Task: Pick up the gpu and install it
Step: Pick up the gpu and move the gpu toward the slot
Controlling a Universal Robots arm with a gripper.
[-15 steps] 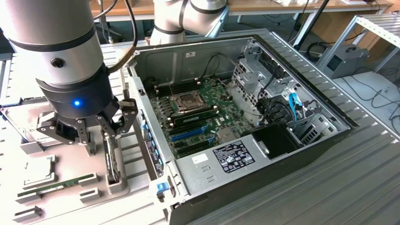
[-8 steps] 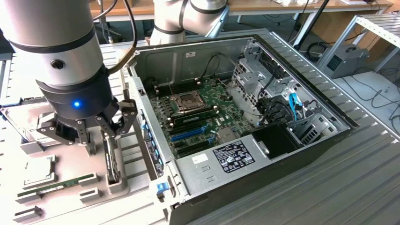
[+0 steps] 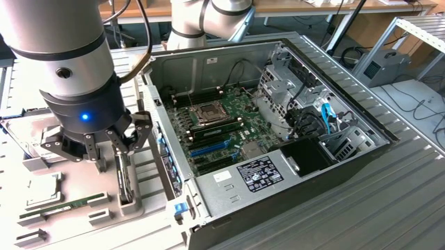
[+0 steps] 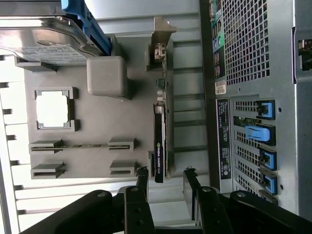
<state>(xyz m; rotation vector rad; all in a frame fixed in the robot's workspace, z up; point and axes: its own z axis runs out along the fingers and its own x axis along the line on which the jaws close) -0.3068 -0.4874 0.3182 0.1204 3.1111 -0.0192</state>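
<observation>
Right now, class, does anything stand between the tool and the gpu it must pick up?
Nothing visible does. The open tool hangs over one end of the gpu, which stands on edge in the grey tray; no other part lies between them.

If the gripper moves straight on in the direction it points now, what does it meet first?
Probably the gpu, standing on edge in the tray. The gripper points down over its end, jaws open; the card lies between them, so they might straddle it. Depth is unclear.

A ribbed grey metal tabletop (image 3: 389, 208); behind it a wooden desk (image 3: 313, 8), loose floor cables (image 3: 424, 107) and a grey box (image 3: 381, 65).
</observation>
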